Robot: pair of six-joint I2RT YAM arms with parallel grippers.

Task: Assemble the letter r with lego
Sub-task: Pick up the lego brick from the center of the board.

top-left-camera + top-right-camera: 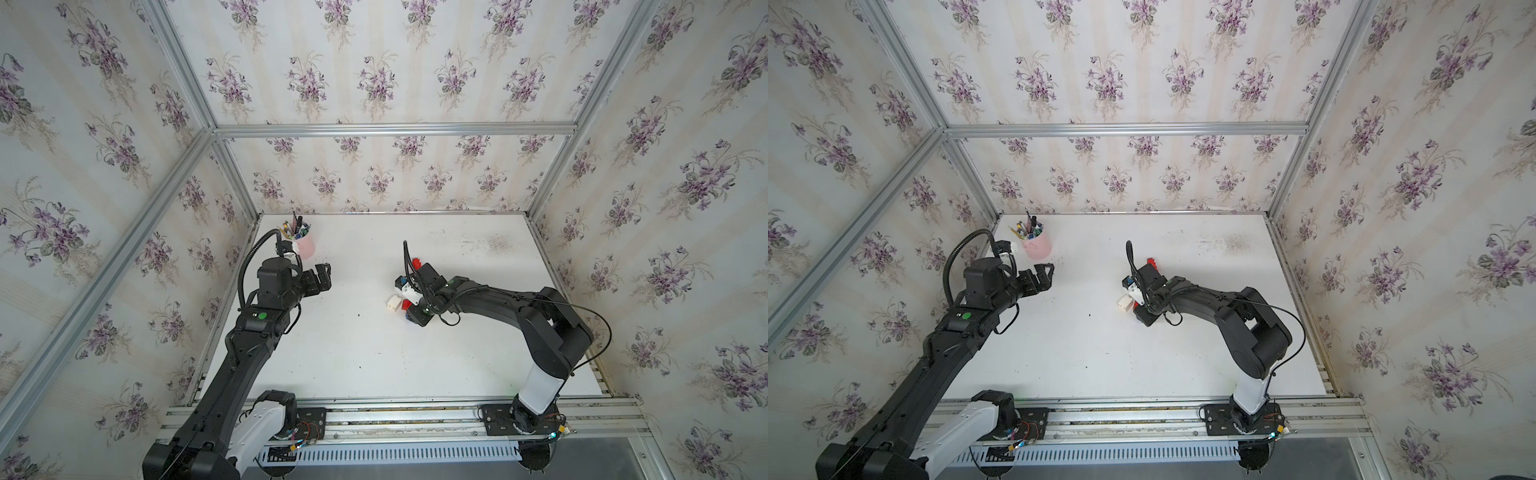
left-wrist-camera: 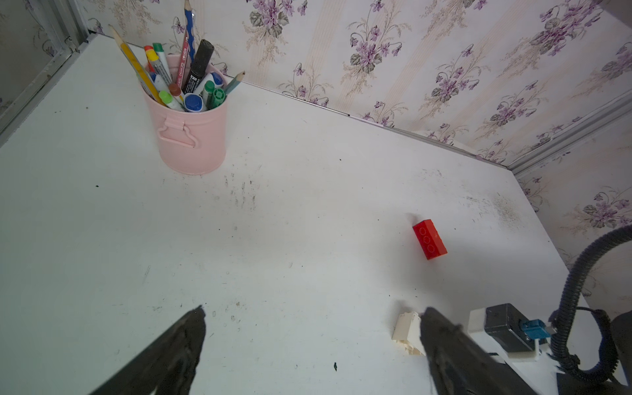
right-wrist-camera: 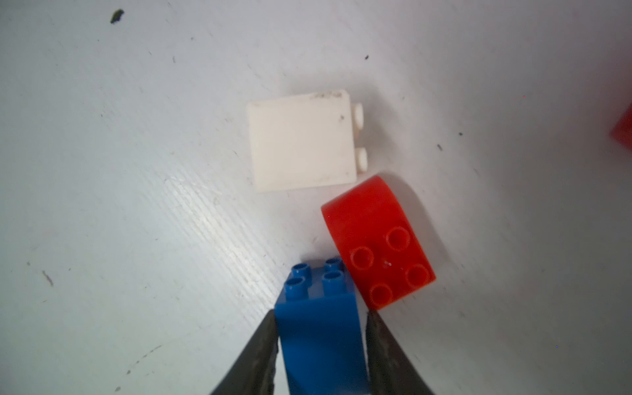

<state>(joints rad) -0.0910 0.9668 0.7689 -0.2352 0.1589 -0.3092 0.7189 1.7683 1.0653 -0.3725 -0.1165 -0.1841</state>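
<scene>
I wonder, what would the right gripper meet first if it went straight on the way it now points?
Probably the table top: it lies straight ahead of the right gripper and its held blue brick. The short red brick sits just aside. Height is unclear.

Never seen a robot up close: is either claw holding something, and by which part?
The right gripper pinches the blue brick by its two smooth sides; the left gripper is open, empty.
</scene>
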